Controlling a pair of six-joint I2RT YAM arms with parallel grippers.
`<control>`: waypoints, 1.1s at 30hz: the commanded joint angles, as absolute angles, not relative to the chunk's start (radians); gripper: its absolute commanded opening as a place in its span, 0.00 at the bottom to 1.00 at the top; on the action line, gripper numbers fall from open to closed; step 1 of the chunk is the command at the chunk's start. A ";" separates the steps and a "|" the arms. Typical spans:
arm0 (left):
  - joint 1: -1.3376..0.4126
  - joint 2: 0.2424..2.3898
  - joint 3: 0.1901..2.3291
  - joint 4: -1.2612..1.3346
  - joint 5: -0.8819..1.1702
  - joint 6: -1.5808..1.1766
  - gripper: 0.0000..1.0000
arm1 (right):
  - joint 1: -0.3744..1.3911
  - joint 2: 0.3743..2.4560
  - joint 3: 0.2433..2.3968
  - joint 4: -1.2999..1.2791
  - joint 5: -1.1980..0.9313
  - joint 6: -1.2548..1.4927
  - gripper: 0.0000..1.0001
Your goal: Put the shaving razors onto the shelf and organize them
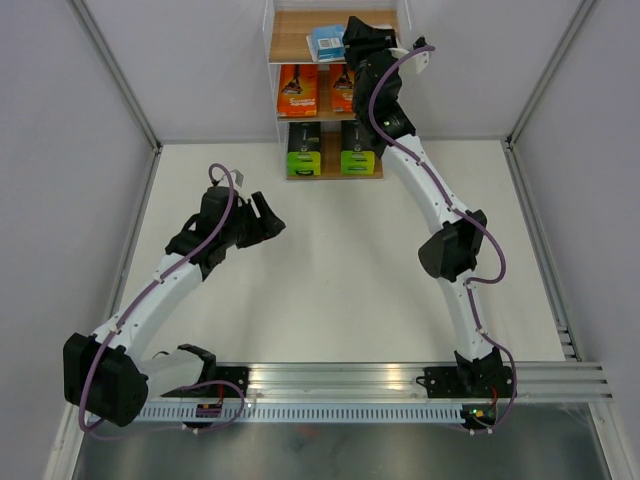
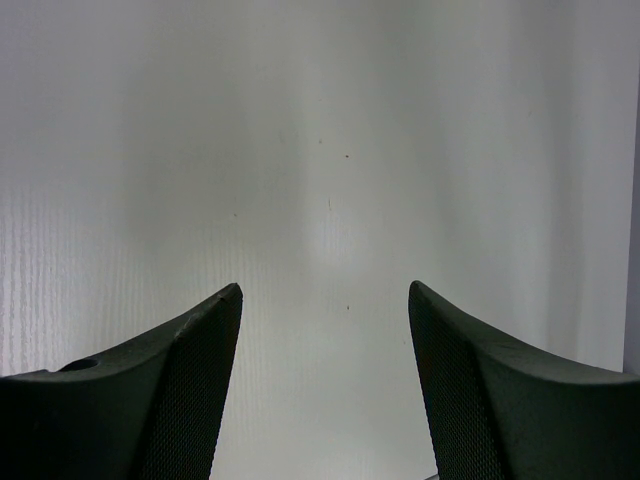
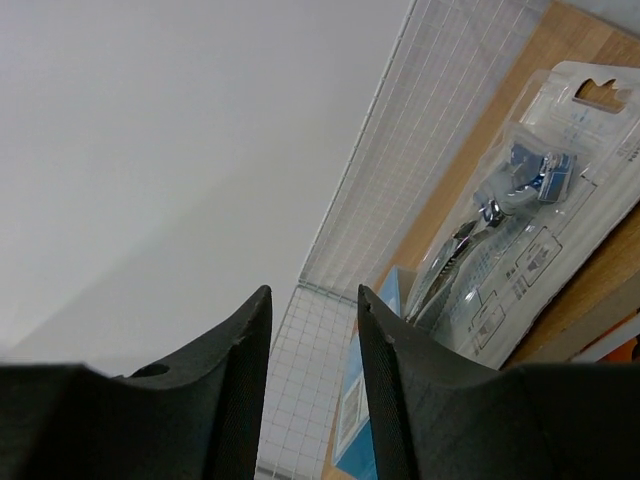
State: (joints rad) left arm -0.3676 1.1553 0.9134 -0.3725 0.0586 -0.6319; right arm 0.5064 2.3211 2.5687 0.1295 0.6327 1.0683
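The shelf (image 1: 290,38) stands at the far edge, three wooden boards in a thin white frame. The blue pack (image 1: 325,42) lies flat on the top board, beside a clear blister showing a razor (image 3: 487,212). Two orange packs (image 1: 298,90) sit side by side on the middle board, the right one partly hidden. Two green-and-black packs (image 1: 304,150) sit side by side on the bottom board.

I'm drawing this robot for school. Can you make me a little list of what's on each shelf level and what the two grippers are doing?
Shelf: three wooden levels, at the far end of the table
Top level: two razor packs, one blue and one in a clear blister
Middle level: two orange packs
Bottom level: two green packs
Right gripper: open, empty, up beside the blue razor pack
Left gripper: open, empty, over the table
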 commanded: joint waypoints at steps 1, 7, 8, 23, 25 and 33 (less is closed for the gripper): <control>-0.364 1.152 0.940 -0.367 0.066 -0.641 0.73 | 0.497 2.312 2.617 0.146 0.568 1.051 0.46; -0.362 1.158 0.948 -0.364 0.060 -0.620 0.73 | 0.494 2.206 2.566 0.095 0.433 0.948 0.50; -0.362 1.160 0.954 -0.364 0.060 -0.615 0.73 | 0.494 2.191 2.553 0.074 0.417 0.915 0.50; -0.364 1.390 1.492 -0.267 0.176 -0.382 0.74 | 0.419 1.795 2.289 -0.276 0.124 0.585 0.89; -0.374 1.454 1.613 -0.255 0.178 -0.374 0.74 | 0.382 1.738 2.238 -0.322 0.088 0.519 0.90; -0.452 1.699 2.028 -0.244 0.146 -0.336 0.74 | 0.164 1.514 1.962 -0.429 0.021 0.404 0.93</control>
State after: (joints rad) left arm -0.4183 1.6264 1.8980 -0.2737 0.1413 -0.4011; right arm 0.2279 1.5848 2.0331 -0.3439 0.0654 0.4942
